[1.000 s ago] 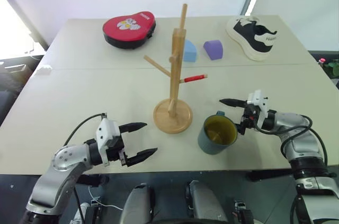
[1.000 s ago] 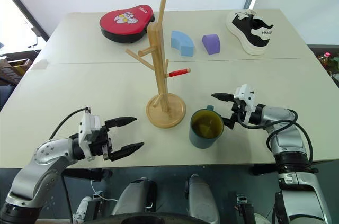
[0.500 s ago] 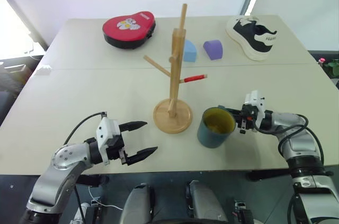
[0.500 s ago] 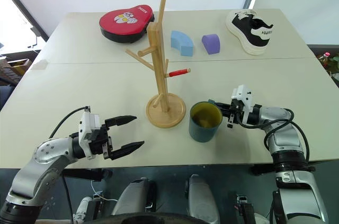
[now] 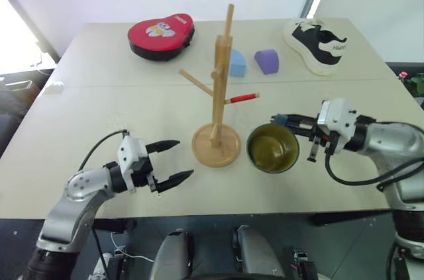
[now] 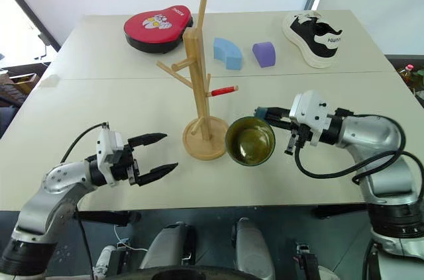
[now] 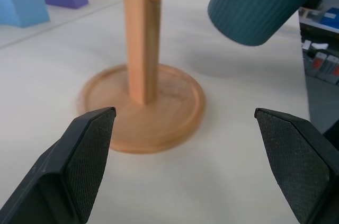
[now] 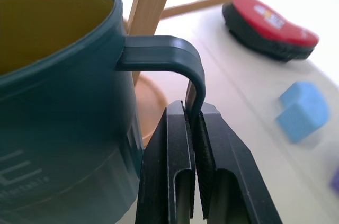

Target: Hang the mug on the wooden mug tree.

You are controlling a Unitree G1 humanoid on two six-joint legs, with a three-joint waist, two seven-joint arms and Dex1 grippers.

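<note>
- The right pincer (image 8: 193, 144) is clamped tight on the handle of the mug (image 5: 272, 149).
- The mug hangs off the counter (image 5: 99, 114), lower middle of the frame, just right of the wooden mug tree (image 5: 217, 94).
- The right wrist view shows raised letters low on the mug's side, too cut off to read.
- The mug's yellow inside looks empty.
- The left pincer (image 5: 171, 162) is wide apart, holding nothing.

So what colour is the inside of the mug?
Olive-yellow inside the mug; the right eye view looks straight into it.
</note>
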